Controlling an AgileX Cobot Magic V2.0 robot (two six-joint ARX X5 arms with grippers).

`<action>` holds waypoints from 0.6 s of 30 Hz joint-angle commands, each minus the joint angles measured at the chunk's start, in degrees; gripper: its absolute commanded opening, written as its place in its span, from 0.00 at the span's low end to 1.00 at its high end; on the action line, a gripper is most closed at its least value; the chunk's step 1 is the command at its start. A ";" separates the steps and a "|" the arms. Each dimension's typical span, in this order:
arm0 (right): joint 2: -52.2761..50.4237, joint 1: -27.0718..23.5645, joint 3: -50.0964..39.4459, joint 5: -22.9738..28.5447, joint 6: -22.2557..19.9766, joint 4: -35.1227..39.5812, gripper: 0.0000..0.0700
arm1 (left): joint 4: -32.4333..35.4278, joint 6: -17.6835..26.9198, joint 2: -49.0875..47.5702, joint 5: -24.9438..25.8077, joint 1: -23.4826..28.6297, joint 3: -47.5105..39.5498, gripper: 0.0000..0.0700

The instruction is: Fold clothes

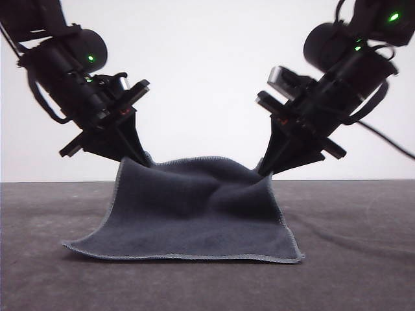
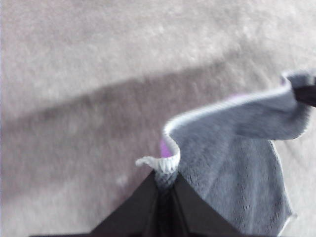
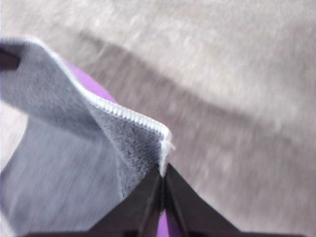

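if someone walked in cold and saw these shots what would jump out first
Most likely the dark grey cloth in the middle of the table, its far edge lifted between two black arms while its near edge lies flat. The left gripper and right gripper each pinch one far corner. In the wrist views, bright purple peeks from the cloth's underside behind its light stitched edge.

We see the dark grey cloth (image 1: pixel 194 214), light-grey stitched edge, purple underside, far corners lifted off the tabletop (image 1: pixel 363 259), near edge resting flat at its middle.
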 commanded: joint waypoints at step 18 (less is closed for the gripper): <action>-17.29 5.38 -16.76 2.48 -0.89 7.71 0.00 | 10.80 -1.38 -18.62 -5.05 -3.39 -23.11 0.00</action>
